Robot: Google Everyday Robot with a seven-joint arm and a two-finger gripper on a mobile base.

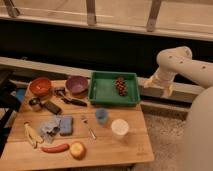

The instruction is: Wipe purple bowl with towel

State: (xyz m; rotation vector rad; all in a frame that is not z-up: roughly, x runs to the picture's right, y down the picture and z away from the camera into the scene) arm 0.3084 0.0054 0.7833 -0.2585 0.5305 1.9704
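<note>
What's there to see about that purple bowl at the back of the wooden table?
The round, dull purple bowl stands upright and looks empty, its inside darker than its rim. It sits at the back of the wooden table, between a round orange-red bowl and a green rectangular tray. A dark-handled utensil lies just in front. The robot's pincer hangs in the air on the tray's far side, nowhere near it.

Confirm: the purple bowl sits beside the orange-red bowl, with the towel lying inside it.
Wrong on the towel: the camera view shows it on the table beside the blue sponge, not in the purple bowl. The gripper hangs right of the table.
</note>
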